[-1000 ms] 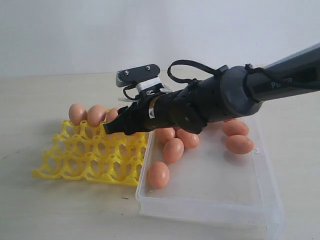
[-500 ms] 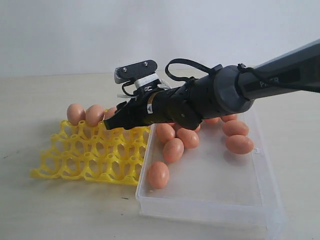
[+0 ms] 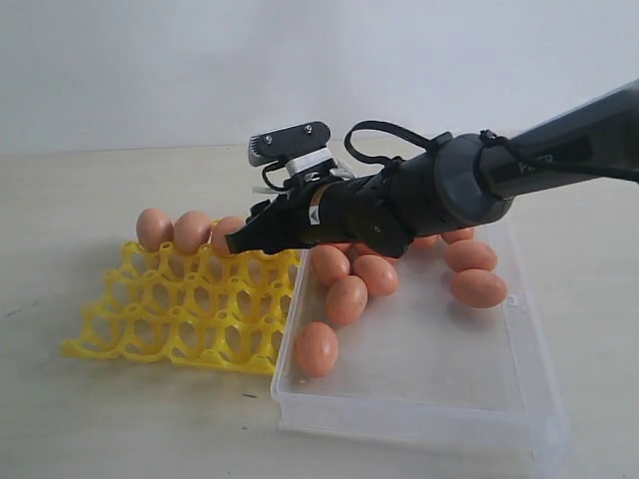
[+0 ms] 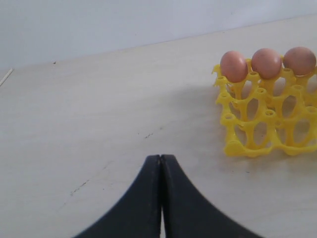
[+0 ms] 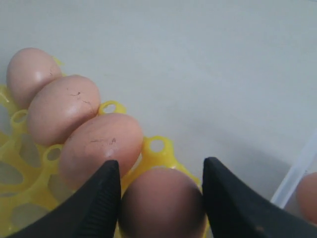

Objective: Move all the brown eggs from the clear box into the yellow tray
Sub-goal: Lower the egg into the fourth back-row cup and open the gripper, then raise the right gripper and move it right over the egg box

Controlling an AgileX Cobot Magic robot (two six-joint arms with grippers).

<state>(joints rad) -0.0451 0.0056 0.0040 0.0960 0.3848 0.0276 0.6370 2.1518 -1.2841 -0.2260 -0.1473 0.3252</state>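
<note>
Right tool (image 5: 161,166): clamped on one brown egg (image 5: 161,206) at the yellow tray (image 3: 170,319) back row, beside three seated eggs (image 3: 190,230). Left tool (image 4: 159,166): clenched empty over the desk (image 4: 74,124). Clear box (image 3: 439,359): remaining eggs (image 3: 345,299) inside.

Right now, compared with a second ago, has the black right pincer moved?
Yes. In the exterior view the right pincer has shifted right and slightly up against the yellow plastic egg tray, toward the clear plastic box, gripping a brown egg.
</note>
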